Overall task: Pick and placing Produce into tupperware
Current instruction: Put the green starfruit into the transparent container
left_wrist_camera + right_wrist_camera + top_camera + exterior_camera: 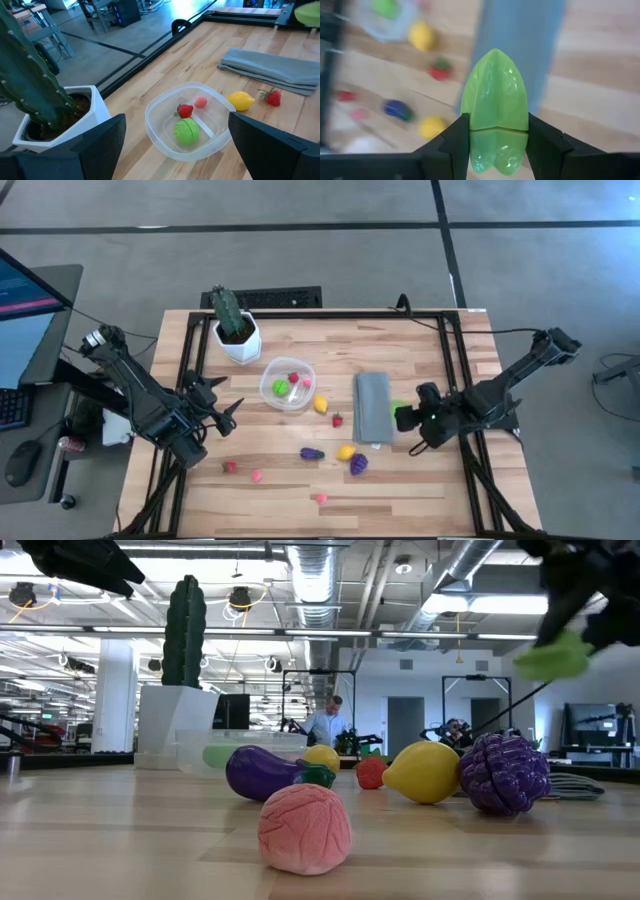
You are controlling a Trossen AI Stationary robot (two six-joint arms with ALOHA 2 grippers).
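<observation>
Now carrying a green vegetable (495, 112) toward the grey cloth.
Right claw (408, 418) clenching it above the desk (400, 480) beside the grey cloth (372, 407); left claw (222, 407) waiting released; possibly slipping from narrow pinch.

The bowl (287, 384) is sitting open on top. The cactus (229, 311) is standing tall just beside it. The cloth (373, 408) and a lemon (320, 404) are lying near its other side.

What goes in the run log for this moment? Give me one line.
right gripper: shut on green vegetable, above grey cloth | left gripper: open, near bowl | bowl: three pieces inside
</observation>
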